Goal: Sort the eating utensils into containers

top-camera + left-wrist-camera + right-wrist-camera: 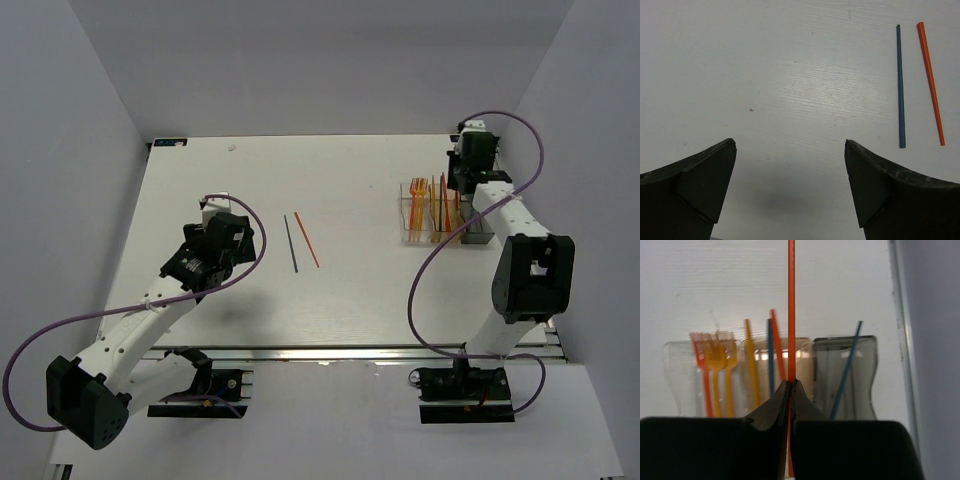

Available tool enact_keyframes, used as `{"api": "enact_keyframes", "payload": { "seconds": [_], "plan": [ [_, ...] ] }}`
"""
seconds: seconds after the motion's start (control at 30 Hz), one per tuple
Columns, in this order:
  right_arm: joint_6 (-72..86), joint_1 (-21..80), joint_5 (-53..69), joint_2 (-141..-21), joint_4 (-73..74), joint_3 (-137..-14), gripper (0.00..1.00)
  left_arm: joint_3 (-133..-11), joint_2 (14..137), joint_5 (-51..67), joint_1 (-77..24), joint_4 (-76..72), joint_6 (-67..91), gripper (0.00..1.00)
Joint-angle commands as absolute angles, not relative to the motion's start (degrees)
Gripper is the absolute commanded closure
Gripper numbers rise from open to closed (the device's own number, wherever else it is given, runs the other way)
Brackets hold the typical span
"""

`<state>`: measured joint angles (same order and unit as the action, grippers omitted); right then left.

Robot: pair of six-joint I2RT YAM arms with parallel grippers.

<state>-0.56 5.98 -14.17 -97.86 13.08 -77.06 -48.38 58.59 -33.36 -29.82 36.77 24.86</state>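
Black and matte, the wedge-fingered left gripper [790, 150] hangs over the white, faintly grained table [790, 75], its jaws spread wide with nothing between them. To its right two thin, straight plastic sticks lie flat on the table, nearly parallel and just apart: a dark blue stick [900, 85], then an orange stick [931, 82].

Further right stands the row of joined oblong bins. The clear transparent bin [677, 375] holds a bunch of orange plastic forks [715, 357], tines up. The amber-brown bin [805, 360] holds a yellow-orange flat piece [751, 360], a dark blue piece [770, 355] and a red-orange piece [777, 347], all leaning. The smoky grey bin [865, 385] holds one slanted dark blue stick [847, 370].

The right gripper [791, 390] pinches a thin orange rod [791, 300] upright in front of the amber bin.
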Motion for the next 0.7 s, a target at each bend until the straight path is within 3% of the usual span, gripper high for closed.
{"api": "enact_keyframes", "payload": {
  "seconds": [0.0, 0.23, 0.53, 0.6, 0.67],
  "plan": [
    [-7.1, 1.2, -8.5, -99.4, 6.2, -77.6, 1.00, -48.3, 57.1, -32.4, -29.6, 35.4, 24.4, 0.02],
    [-7.7, -5.3, -7.6, -103.5, 1.9, -76.1, 1.00, -48.3, 57.0, -32.3, -29.6, 35.3, 24.3, 0.02],
    [-5.2, -5.5, -8.9, -103.7, -5.0, -69.6, 1.00, -48.3, 57.0, -32.2, -29.6, 35.3, 24.3, 0.02],
    [-3.8, -5.5, -10.7, -102.8, -6.1, -68.1, 0.86, -48.3, 57.0, -32.2, -29.6, 35.3, 24.3, 0.02],
    [-3.4, -5.5, -10.3, -101.9, -6.2, -67.7, 0.80, -48.3, 57.0, -32.2, -29.6, 35.3, 24.3, 0.02]
  ]
}}
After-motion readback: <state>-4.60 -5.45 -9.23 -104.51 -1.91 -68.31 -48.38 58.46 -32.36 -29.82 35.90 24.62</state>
